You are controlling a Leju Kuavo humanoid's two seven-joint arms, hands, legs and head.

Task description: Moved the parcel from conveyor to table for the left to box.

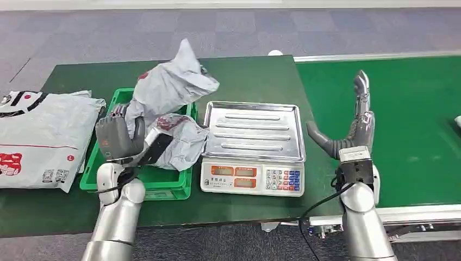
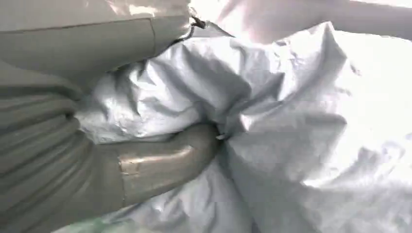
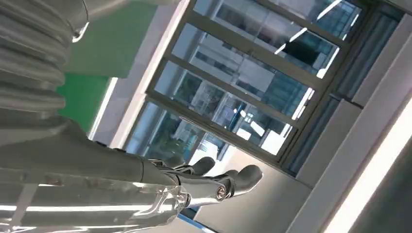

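The robot's left hand (image 1: 118, 138) grips a crumpled grey plastic parcel (image 1: 168, 87), holding it just above a green crate (image 1: 163, 187). In the left wrist view the thick thumb (image 2: 165, 160) presses deep into the parcel's wrinkled film, which folds around it. Part of the parcel rises above the hand in a loose peak; another parcel, on the hand's inner side, lies in the crate against its rim, where a red printed patch shows.

The parcel looks light and soft, a thin mailer bag with loose contents. It buckles where squeezed, so it probably has no firm edge to hold. The film looks smooth and may slip; a bunched fistful near the middle seems the safest hold.

Beyond the crate, between the two hands, sits a weighing scale (image 1: 253, 147) with a steel tray. A flat white mailer (image 1: 38, 136) lies on the table on the left hand's outer side.

The right hand (image 1: 350, 125) is raised over the green conveyor (image 1: 413, 119), fingers spread and holding nothing.
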